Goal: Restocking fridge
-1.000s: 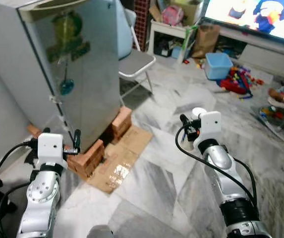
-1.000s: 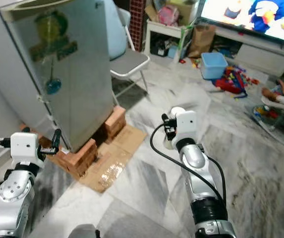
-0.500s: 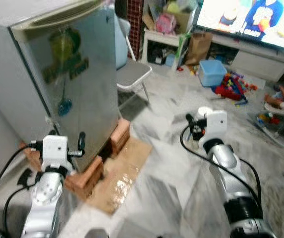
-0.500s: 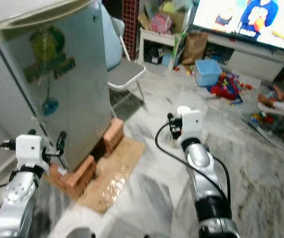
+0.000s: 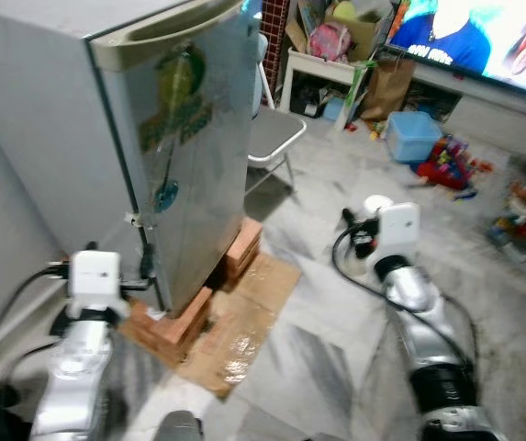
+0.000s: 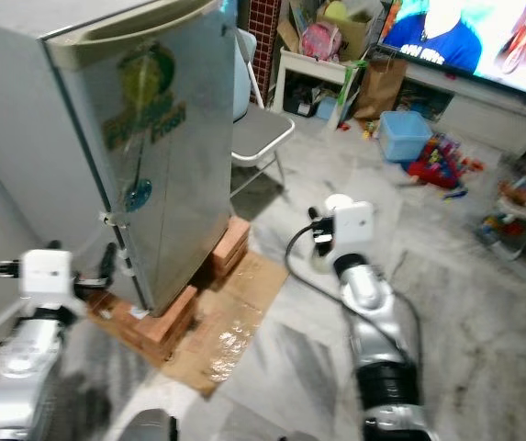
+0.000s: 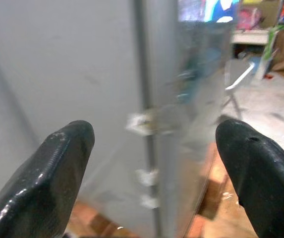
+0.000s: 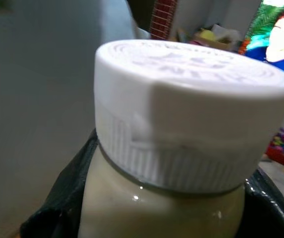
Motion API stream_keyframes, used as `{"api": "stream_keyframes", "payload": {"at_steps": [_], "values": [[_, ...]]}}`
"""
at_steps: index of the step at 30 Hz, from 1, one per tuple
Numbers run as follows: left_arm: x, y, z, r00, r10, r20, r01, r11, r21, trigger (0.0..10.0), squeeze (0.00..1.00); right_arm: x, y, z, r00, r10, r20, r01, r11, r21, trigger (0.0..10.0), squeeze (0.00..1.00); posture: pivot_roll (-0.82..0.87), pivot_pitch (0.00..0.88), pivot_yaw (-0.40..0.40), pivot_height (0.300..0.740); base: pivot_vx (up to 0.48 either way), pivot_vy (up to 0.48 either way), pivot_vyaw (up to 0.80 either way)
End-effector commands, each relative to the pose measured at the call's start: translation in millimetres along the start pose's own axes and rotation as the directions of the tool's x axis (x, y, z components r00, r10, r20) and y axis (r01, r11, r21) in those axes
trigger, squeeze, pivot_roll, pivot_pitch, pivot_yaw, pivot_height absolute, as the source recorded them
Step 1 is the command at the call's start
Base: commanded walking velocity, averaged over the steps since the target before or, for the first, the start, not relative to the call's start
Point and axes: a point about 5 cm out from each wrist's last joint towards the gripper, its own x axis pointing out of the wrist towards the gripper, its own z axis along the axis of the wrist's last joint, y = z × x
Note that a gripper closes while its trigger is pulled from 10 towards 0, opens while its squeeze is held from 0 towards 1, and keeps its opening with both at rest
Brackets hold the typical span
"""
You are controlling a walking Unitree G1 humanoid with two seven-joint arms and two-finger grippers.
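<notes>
I stand on a grey-veined marble floor (image 5: 318,358) in a cluttered living room, with a lit television (image 5: 483,37) and scattered toys along the far wall, a grey folding chair (image 5: 272,152) further back, and close on my left a tall silver-grey fridge (image 5: 166,156) raised on red bricks (image 5: 184,317) over a flattened brown cardboard sheet (image 5: 244,326). In the head views the fridge door is shut, its green sticker facing me, and my left gripper (image 5: 146,278) hangs low right beside the bottom corner of that door, while my right gripper (image 5: 362,241) is held out in front of me over bare floor, well apart from the fridge, with a white cap showing at its tip. From the left wrist, my two black fingers (image 7: 57,163) stand wide apart with nothing between them, aimed at the seam where the door meets the fridge's side. From the right wrist, my fingers are clamped on a jar of pale cream contents with a ribbed white screw lid (image 8: 181,129), upright in the grip. I judge the job barely begun: the jar is in hand, but the door is not yet opened and nothing has been shelved.
</notes>
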Motion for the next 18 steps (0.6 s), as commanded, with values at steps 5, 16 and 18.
{"api": "stream_keyframes", "payload": {"at_steps": [5, 16, 18], "values": [[1.7, -8.2, 5.3, 0.999, -0.031, 0.024, 0.031, 0.999, -0.033, 10.0, 0.00, 1.2, -6.0, 6.3, 1.000, -0.011, 0.025, 0.012, 1.000, -0.022, 10.0, 0.00, 0.12, 0.000, -0.103, 0.716, 0.000, 0.480, 0.00], [4.7, -6.7, 8.8, 0.997, -0.062, 0.043, 0.062, 0.998, -0.017, 10.0, 0.00, -0.2, -9.3, 5.6, 0.999, -0.028, 0.018, 0.028, 0.999, -0.024, 10.0, 0.00, 0.10, 0.000, -0.097, 0.716, 0.023, 0.000, -0.05], [6.4, -5.7, 9.9, 0.997, -0.064, 0.049, 0.065, 0.998, -0.016, 10.0, 0.00, -0.7, -9.7, 5.4, 0.999, -0.029, 0.018, 0.029, 0.999, -0.023, 10.0, 0.00, 0.10, 0.000, -0.097, 0.716, 0.276, 0.000, -0.51]]}}
